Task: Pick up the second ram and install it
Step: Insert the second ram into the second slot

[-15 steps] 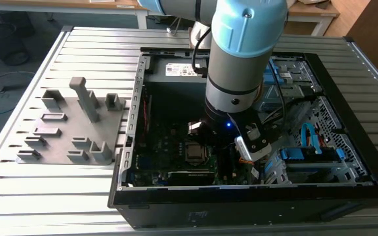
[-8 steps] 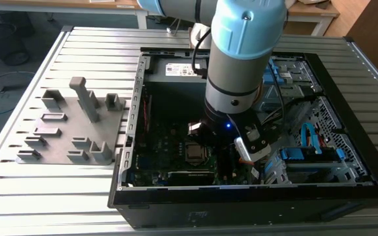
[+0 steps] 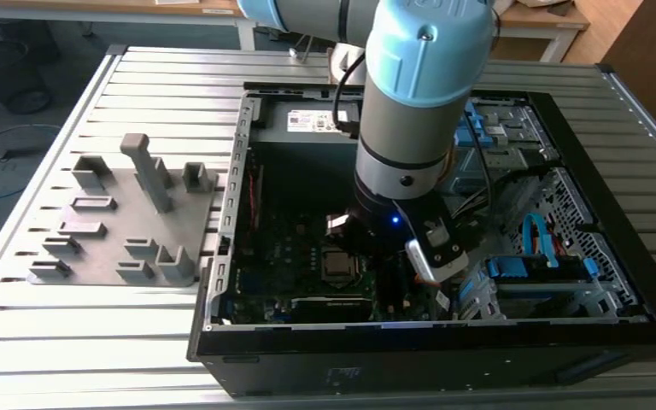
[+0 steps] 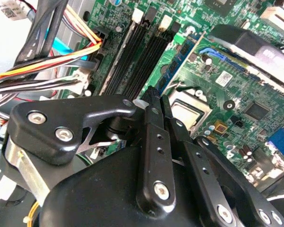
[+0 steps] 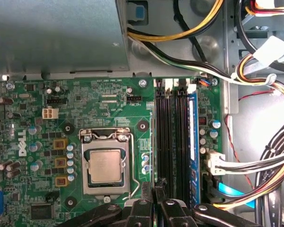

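My gripper (image 4: pixel 158 96) is shut, its fingertips closed on a thin memory stick held upright between them. It hangs low inside the open computer case (image 3: pixel 237 256), over the near end of the black memory slots (image 5: pixel 166 142) on the green motherboard (image 5: pixel 104 104). One blue-edged memory stick (image 5: pixel 193 142) sits seated in the slot closest to the cable bundle, also seen in the second wrist view (image 4: pixel 182 49). I cannot tell whether this stick is the second ram. The gripper (image 5: pixel 155 193) lines up with the slots beside the processor socket (image 5: pixel 106 165).
Yellow, black and white cable bundles (image 5: pixel 260 165) run along the slots' outer side. The power supply (image 5: pixel 57 33) borders the board. In the exterior view's left a grey holder plate (image 3: pixel 123 222) with upright blocks lies on the slatted table (image 3: pixel 100 342). The arm (image 3: pixel 419 111) rises over the case.
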{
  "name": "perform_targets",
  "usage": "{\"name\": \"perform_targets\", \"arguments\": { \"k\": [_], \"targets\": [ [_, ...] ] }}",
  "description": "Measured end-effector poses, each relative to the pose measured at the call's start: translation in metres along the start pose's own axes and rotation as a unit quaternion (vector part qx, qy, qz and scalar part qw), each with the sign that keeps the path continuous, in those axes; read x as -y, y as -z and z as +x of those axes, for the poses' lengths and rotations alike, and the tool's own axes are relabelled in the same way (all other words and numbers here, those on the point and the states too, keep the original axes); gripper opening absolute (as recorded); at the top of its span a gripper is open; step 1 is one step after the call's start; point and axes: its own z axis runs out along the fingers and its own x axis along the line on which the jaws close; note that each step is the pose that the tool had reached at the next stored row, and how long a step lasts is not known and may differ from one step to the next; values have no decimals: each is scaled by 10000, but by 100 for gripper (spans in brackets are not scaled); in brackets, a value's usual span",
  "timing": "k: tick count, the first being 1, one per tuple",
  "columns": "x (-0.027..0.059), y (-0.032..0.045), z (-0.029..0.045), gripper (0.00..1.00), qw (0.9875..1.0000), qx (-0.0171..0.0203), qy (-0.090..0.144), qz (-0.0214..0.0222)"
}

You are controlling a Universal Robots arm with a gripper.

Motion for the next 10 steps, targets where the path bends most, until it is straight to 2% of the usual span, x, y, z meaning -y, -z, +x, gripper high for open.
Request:
{"name": "perform_targets", "arguments": {
  "k": [10],
  "targets": [
    [-146, -23, -3, 14, 10000, 0, 1, -1]
  ]
}}
